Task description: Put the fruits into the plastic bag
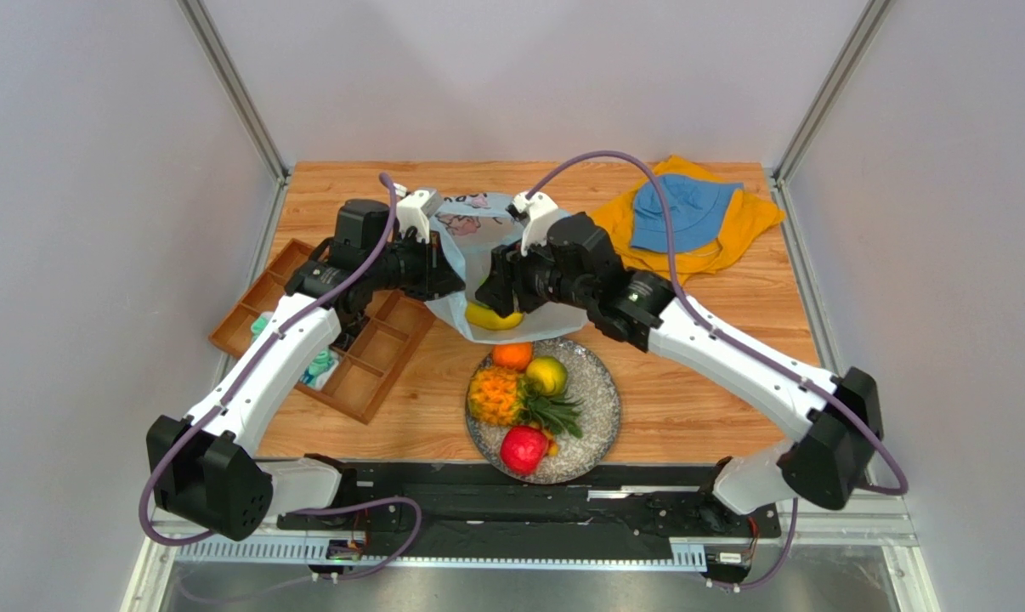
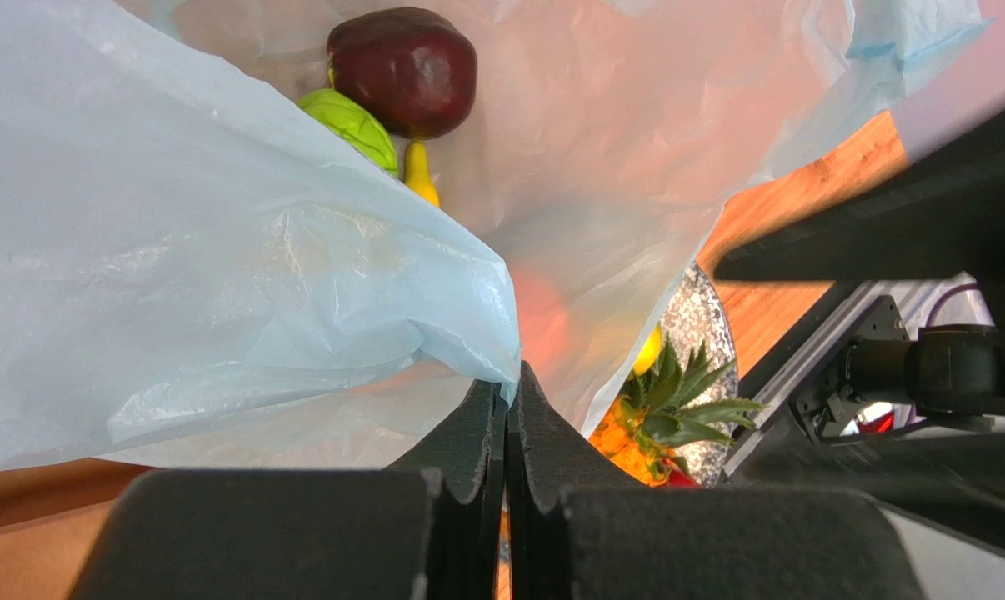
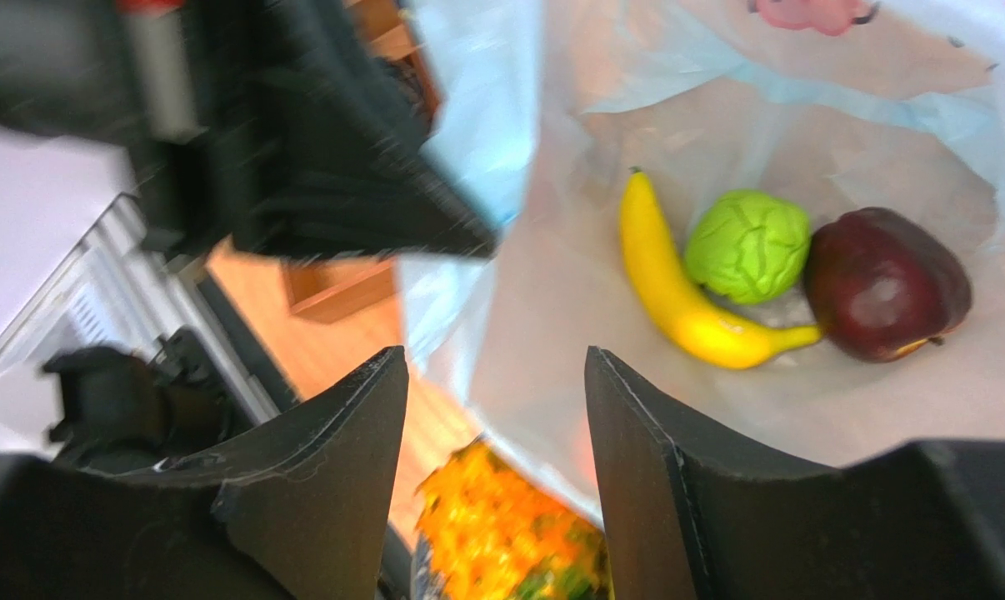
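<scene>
Loading the bag point(image 2: 220, 250), judging it partway done. Pinching the bag's rim with the left gripper point(image 2: 508, 381), jaws pressed fully together on the thin film, holding the mouth up and open. Hovering the right gripper point(image 3: 495, 363) just over the bag's mouth, jaws partly apart and gripping nothing.

Finding three fruits inside the bag: banana point(image 3: 670, 288), green fruit point(image 3: 748, 246) touching it, maroon fruit point(image 3: 886, 284) touching the green one.

Finding four more outside the bag, on the plate point(image 1: 601, 383) just beside its near edge: orange point(image 1: 513, 356) closest to the bag, yellow-green fruit point(image 1: 547, 376) and pineapple point(image 1: 495, 397) further from it, red apple point(image 1: 523, 449) furthest.

Probably needing next to draw the right gripper back from the bag to the plate, close on one fruit, likely the orange, and carry it over the bag's rim without snagging the film or tugging it from the left jaws.
</scene>
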You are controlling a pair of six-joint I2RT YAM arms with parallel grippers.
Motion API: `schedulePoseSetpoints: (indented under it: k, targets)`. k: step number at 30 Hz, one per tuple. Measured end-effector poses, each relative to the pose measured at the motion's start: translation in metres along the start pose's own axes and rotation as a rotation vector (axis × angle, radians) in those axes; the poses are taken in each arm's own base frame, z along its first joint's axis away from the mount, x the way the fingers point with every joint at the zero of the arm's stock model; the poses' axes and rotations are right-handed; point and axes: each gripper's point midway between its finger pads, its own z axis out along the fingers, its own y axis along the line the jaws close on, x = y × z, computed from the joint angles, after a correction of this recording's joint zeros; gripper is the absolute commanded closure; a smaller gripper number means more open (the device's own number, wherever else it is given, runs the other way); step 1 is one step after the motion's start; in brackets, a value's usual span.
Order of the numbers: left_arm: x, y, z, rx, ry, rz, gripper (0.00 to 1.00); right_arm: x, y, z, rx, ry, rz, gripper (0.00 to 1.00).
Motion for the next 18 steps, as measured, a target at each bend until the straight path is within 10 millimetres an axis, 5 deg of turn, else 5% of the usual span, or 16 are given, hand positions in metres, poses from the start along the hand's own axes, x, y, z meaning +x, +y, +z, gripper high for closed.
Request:
schedulePoseSetpoints:
  k: [6, 13, 18]
  targets:
    - [0.001, 0.000, 0.000, -0.001, 0.003, -0.002, 1.00, 0.028, 0.014, -0.036, -0.040, 0.019, 0.006, 0.46]
    - [0.002, 0.000, 0.000, -0.001, 0.006, -0.003, 1.00, 0.122, -0.003, -0.056, 0.035, 0.220, 0.076, 0.43]
    - [0.002, 0.000, 0.000, -0.001, 0.006, -0.003, 1.00, 0.172, 0.019, -0.070, 0.018, 0.336, 0.021, 0.37]
